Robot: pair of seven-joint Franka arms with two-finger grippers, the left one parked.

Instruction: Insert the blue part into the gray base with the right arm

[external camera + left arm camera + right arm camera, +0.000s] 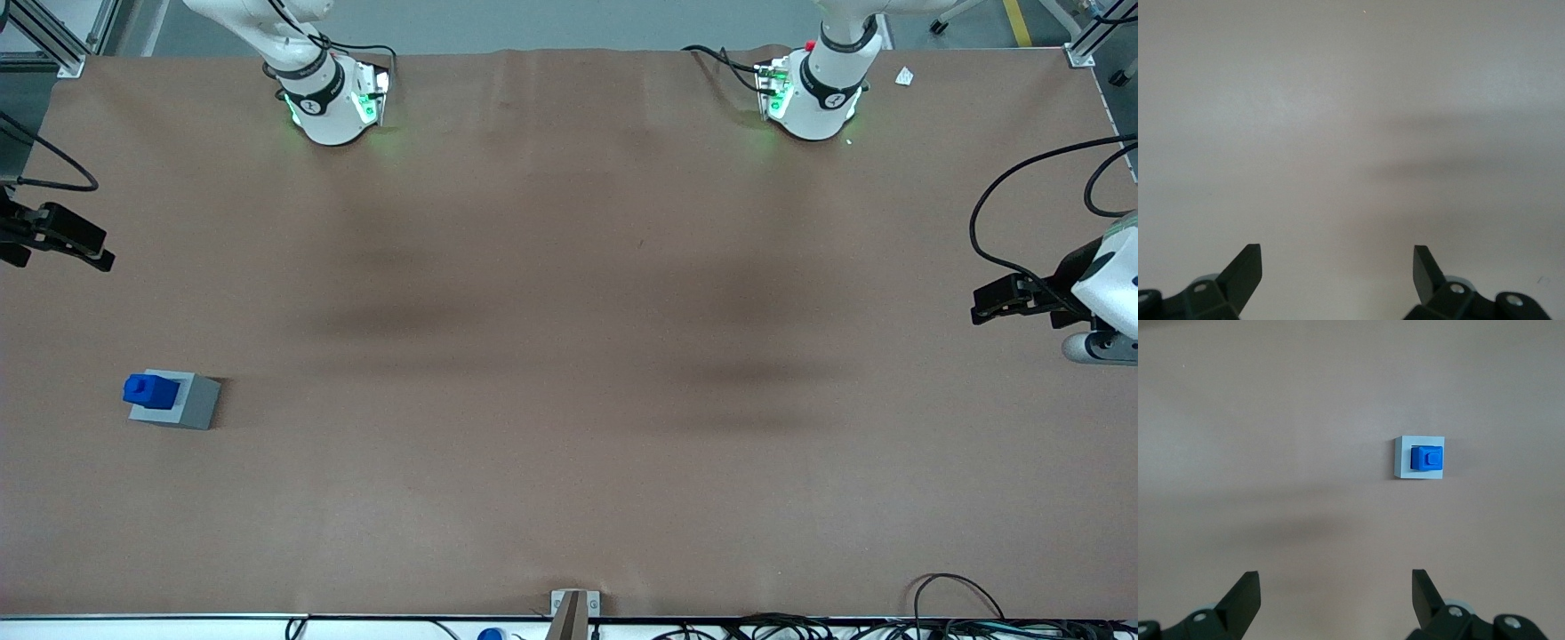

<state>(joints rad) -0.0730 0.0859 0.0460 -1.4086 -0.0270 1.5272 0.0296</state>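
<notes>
The blue part (149, 390) stands in the top of the gray base (197, 404), its upper half sticking up out of the socket. Both sit on the brown table toward the working arm's end. My right gripper (91, 250) hangs over the table's edge at that same end, farther from the front camera than the base and well apart from it. In the right wrist view the gripper (1335, 590) is open with nothing between its fingers, and the blue part (1427, 458) shows seated in the gray base (1402, 472) from above.
The two arm feet (333, 102) (813, 93) stand along the table edge farthest from the front camera. A small metal bracket (573, 606) is fixed at the nearest edge. Cables (951, 591) lie near that edge toward the parked arm's end.
</notes>
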